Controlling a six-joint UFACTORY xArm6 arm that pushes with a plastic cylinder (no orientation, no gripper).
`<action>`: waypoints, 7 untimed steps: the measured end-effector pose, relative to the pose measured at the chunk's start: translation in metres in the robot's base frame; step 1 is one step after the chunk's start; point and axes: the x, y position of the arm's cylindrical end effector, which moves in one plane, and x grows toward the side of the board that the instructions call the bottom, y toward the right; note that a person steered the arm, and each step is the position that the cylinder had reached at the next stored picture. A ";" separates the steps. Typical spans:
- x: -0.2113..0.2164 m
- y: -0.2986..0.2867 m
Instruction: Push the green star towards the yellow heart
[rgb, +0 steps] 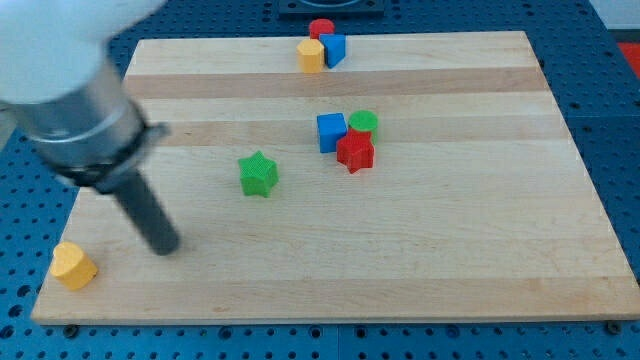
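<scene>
The green star (258, 174) lies left of the board's middle. The yellow heart (73, 265) sits at the board's bottom-left corner. My tip (165, 248) moves low over the board between them, below and to the left of the star and to the right of the heart, touching neither. The rod slants up to the view's top left, where the arm's blurred body fills the corner.
A blue cube (331, 132), a green cylinder (363, 123) and a red star (355, 152) cluster right of centre. A yellow block (311, 55), a blue block (333, 48) and a red cylinder (321, 29) sit at the board's top edge.
</scene>
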 end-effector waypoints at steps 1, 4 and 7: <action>-0.003 0.073; -0.099 0.117; -0.095 0.021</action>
